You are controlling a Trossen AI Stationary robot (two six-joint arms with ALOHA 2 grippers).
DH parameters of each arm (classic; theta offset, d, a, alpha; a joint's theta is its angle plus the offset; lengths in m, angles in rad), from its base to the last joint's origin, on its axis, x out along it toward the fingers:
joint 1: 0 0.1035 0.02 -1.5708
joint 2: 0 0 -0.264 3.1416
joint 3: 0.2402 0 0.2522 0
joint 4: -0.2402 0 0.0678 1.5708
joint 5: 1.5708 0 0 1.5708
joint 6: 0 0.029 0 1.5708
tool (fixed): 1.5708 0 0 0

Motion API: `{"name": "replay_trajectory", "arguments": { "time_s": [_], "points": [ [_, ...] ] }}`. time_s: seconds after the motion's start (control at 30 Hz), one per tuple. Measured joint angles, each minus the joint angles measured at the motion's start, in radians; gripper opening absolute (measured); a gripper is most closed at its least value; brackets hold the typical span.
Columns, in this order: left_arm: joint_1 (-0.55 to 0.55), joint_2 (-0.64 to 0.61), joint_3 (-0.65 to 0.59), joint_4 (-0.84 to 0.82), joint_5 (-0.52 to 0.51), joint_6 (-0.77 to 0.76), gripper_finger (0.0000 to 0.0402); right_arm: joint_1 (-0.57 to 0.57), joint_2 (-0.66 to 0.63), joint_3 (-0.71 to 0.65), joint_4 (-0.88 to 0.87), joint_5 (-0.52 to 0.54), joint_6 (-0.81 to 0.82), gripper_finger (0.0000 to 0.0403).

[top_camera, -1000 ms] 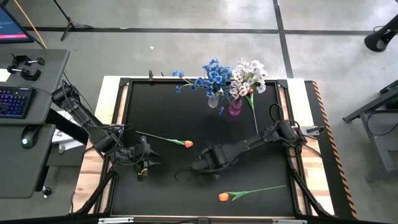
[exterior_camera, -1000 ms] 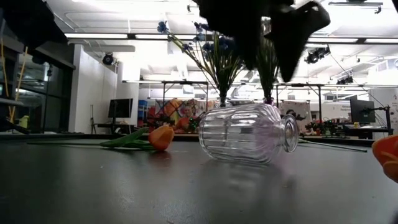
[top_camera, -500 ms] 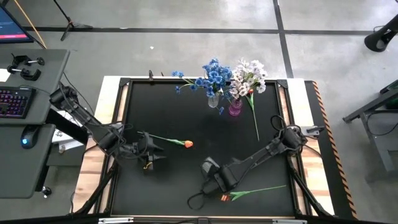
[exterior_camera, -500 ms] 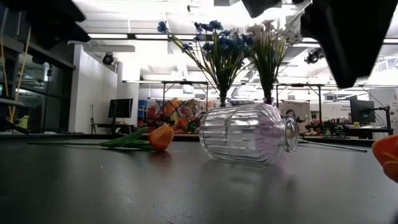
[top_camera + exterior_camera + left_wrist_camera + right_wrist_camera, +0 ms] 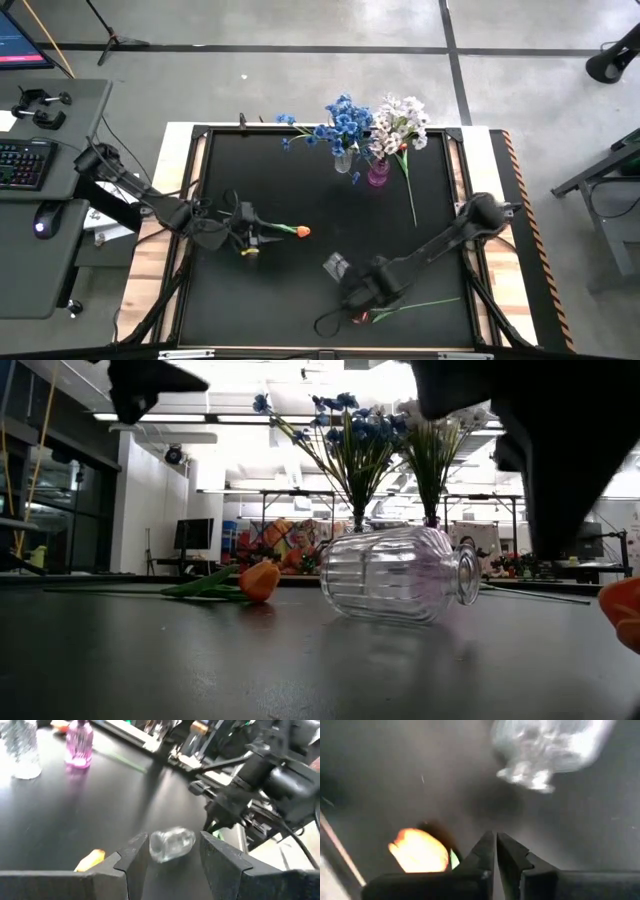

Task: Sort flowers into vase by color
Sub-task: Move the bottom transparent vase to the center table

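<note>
One orange tulip (image 5: 300, 231) lies on the black table, its stem running toward the left edge. My left gripper (image 5: 262, 240) hovers open by that stem; the head (image 5: 90, 861) shows beside one finger. A second orange tulip (image 5: 361, 318) lies near the front edge, stem pointing right. My right gripper (image 5: 495, 845) is shut just beside its head (image 5: 420, 851). A clear empty vase (image 5: 335, 265) lies on its side between the two tulips. Blue flowers (image 5: 345, 120) stand in a clear vase and white flowers (image 5: 400, 122) in a pink one at the far edge. My right gripper points down at the table beside the second tulip's head. A green bit of its stem (image 5: 454, 859) runs behind one finger. Nothing shows between the fingertips, and I cannot tell whether the fingers touch the stem.
A third long stem (image 5: 410, 190) lies on the table to the right of the pink vase (image 5: 378, 175). In the low view the lying vase (image 5: 395, 575) fills the middle. The table's raised frame (image 5: 470, 230) runs along the right side.
My right gripper has gone from above the lying vase toward the table's near edge and down to the second tulip. My left gripper has moved toward the right, closer to the first tulip. The vase and both tulips have stayed where they were.
</note>
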Motion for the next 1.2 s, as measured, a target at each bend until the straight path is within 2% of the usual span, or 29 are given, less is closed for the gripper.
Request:
{"name": "replay_trajectory", "arguments": {
  "time_s": [0.13,0.23,0.37,0.5,0.7,0.93,1.2],
  "points": [
    [0.03,0.043,0.0,0.141,0.03,0.095,0.0158,0.019,-0.178,-0.248,0.302,0.07,0.136,0.0002],
    [0.06,0.117,0.001,0.274,0.113,0.188,0.0158,0.025,-0.282,-0.407,0.534,0.1,0.184,0.0],
    [0.099,0.253,0.001,0.426,0.194,0.27,0.0157,0.014,-0.304,-0.517,0.623,0.108,0.234,0.0],
    [0.154,0.378,0.001,0.537,0.25,0.338,0.0126,0.0,-0.283,-0.537,0.708,0.112,0.24,0.0],
    [0.26,0.538,0.054,0.593,0.431,0.406,0.0014,-0.022,-0.252,-0.539,0.738,0.121,0.216,0.0],
    [0.352,0.725,0.2,0.592,0.617,0.504,0.0002,-0.031,-0.244,-0.539,0.725,0.142,0.181,0.0],
    [0.39,0.887,0.332,0.561,0.652,0.501,0.0,-0.032,-0.243,-0.539,0.717,0.183,0.17,0.0]
  ]
}}
